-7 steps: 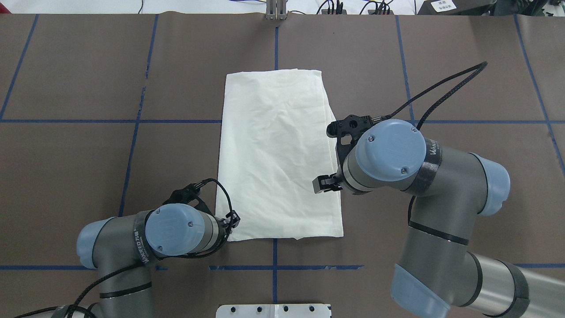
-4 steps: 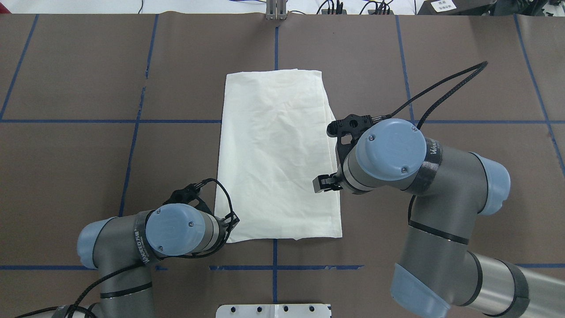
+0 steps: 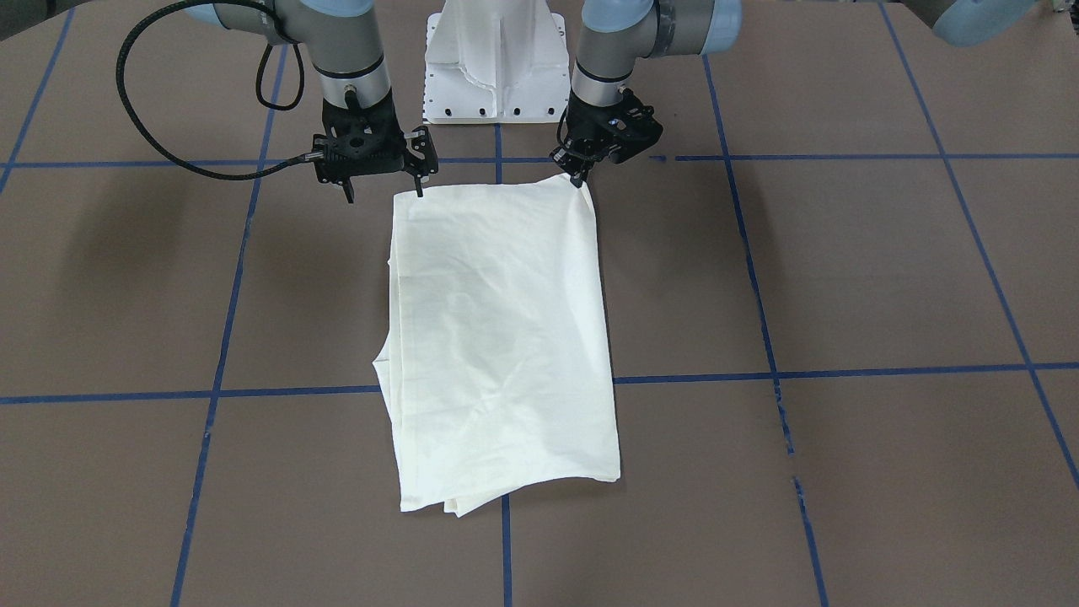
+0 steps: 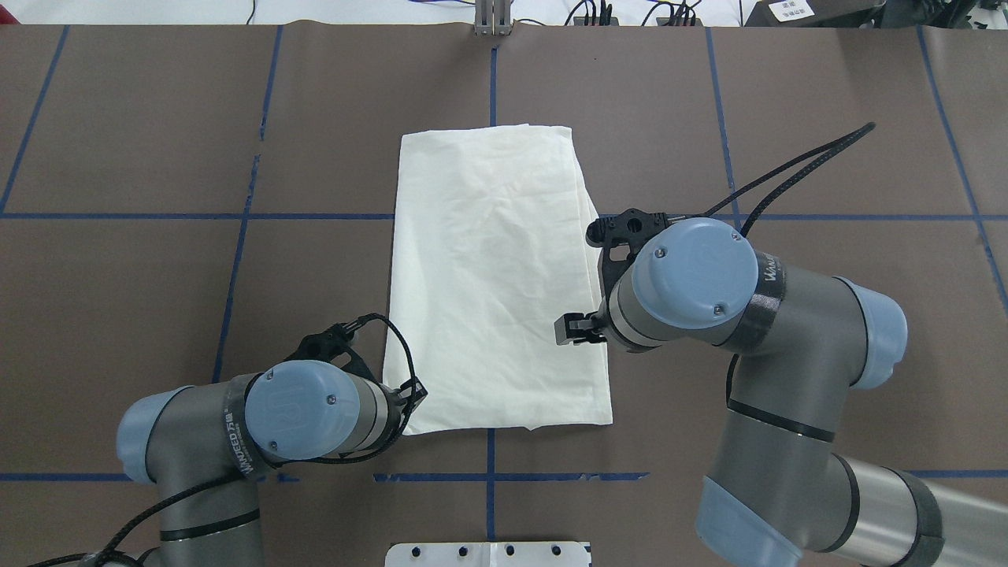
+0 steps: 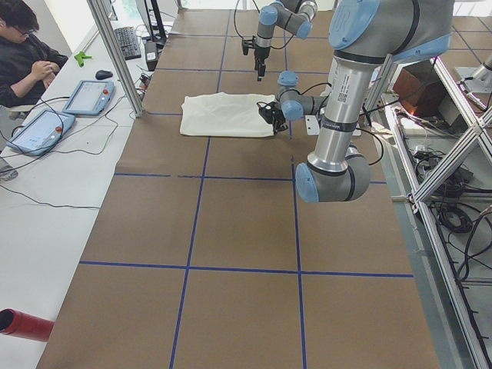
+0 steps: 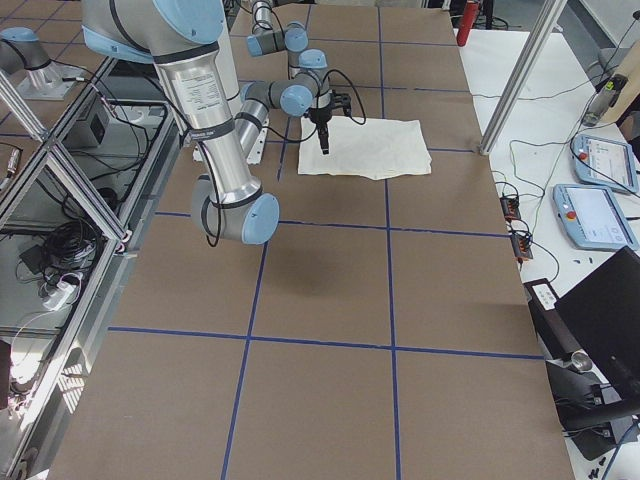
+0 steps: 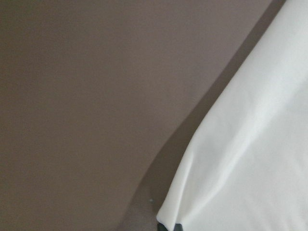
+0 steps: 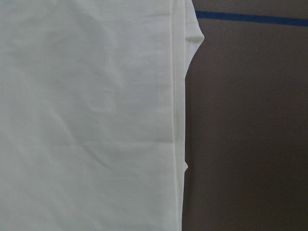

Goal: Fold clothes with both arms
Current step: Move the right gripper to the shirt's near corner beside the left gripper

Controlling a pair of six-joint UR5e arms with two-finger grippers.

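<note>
The clothes are one cream shirt, folded into a long rectangle with its plain side up at the middle of the brown table. My left gripper is low at the shirt's near-left corner and shut on it. The left wrist view shows that corner of the cloth raised a little off the table. My right gripper hangs open above the shirt's near-right corner with nothing between its fingers. In the right wrist view a broad stretch of the shirt appears beside bare table.
The white pedestal base stands just behind the shirt's near edge. Blue tape lines divide the table. A person sits at a side desk with tablets. A red cylinder lies at that desk's near end.
The left arm's elbow has drifted a little toward the table's near-left side. The right wrist has shifted slightly toward the robot. The shirt's near edge barely stirs.
</note>
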